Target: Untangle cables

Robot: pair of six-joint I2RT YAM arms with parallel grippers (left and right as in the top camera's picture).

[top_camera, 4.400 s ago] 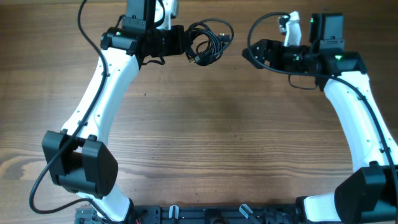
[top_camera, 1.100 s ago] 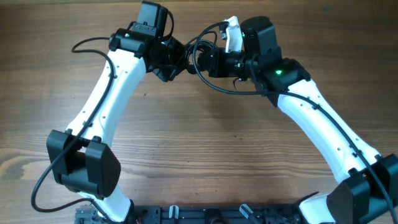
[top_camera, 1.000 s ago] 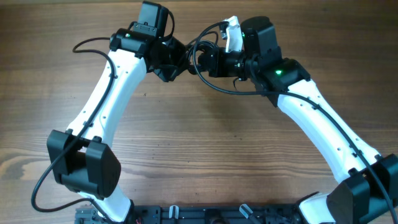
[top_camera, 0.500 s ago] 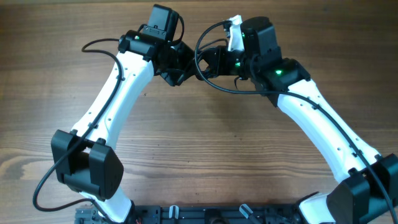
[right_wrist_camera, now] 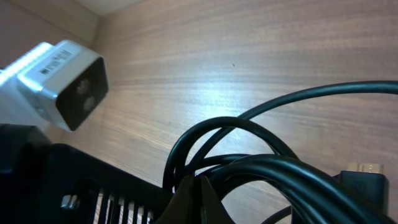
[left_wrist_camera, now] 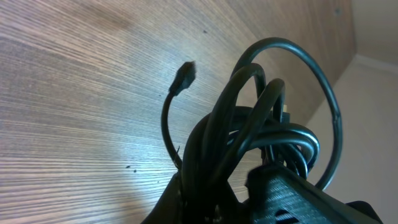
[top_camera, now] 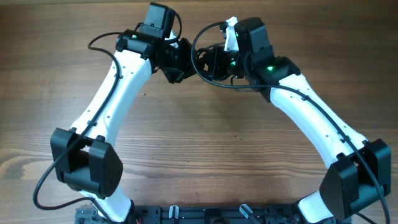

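Observation:
The cables are a knotted bundle of thin black cords held off the table at the back, between my two grippers. My left gripper is shut on the bundle's lower part. In the left wrist view the cables' loops rise from the left gripper, and one small plug end hangs free on the left. My right gripper meets the bundle from the right. Its tips are pressed together among the cables' loops. I cannot tell whether a cord is pinched there. A metal plug shows at the right.
The two wrists almost touch. The right gripper's ribbed black body fills the left wrist view's lower right. The left arm's white camera and ribbed black body crowd the right wrist view. Thick arm wires loop behind. Bare wooden table lies in front.
The left wrist has shifted slightly toward the table's front, carrying the bundle, and the right arm has swung a little to the left. The left gripper has stayed shut, and the right gripper has closed.

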